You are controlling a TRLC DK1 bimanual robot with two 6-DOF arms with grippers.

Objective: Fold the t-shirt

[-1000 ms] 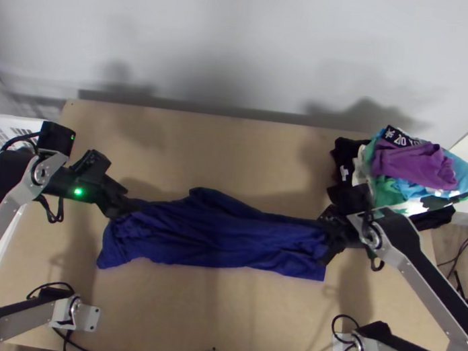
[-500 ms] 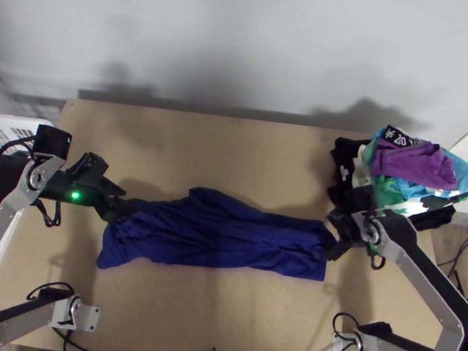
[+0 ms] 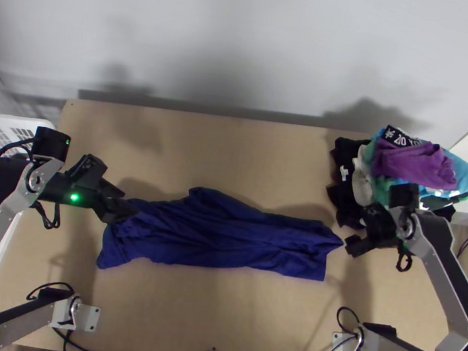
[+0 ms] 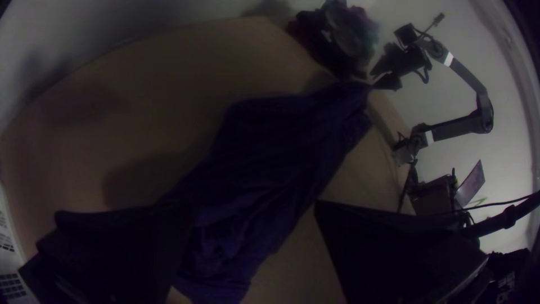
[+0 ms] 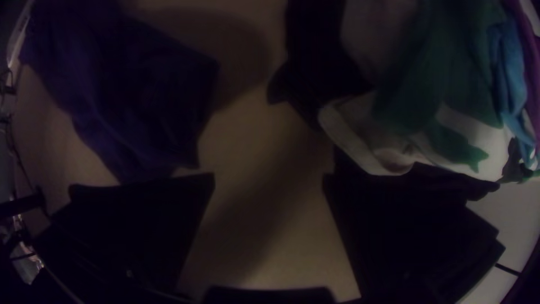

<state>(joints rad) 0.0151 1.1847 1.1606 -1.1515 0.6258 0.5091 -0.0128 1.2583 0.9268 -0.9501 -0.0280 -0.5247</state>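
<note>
Shifted outward, away from the pointed right-hand end of the dark blue fabric t-shirt (image 3: 220, 239), since the earlier frame, with the right gripper (image 3: 353, 246), black and two-fingered. Nearly unchanged in position with the matching black left gripper (image 3: 123, 211), over the t-shirt's left-hand end. Opened wide at both grippers: in the left wrist view, with the t-shirt visible between the fingers; in the right wrist view, with bare tabletop between. Positioned just beside the cloth end on the right. Laid across the middle of the light wooden table (image 3: 184, 319) as a long, creased band, with a raised bulge along the far edge. Stacked at the far right corner, in purple, light blue, green, white and black: a mixed clothes pile (image 3: 414, 165).
</note>
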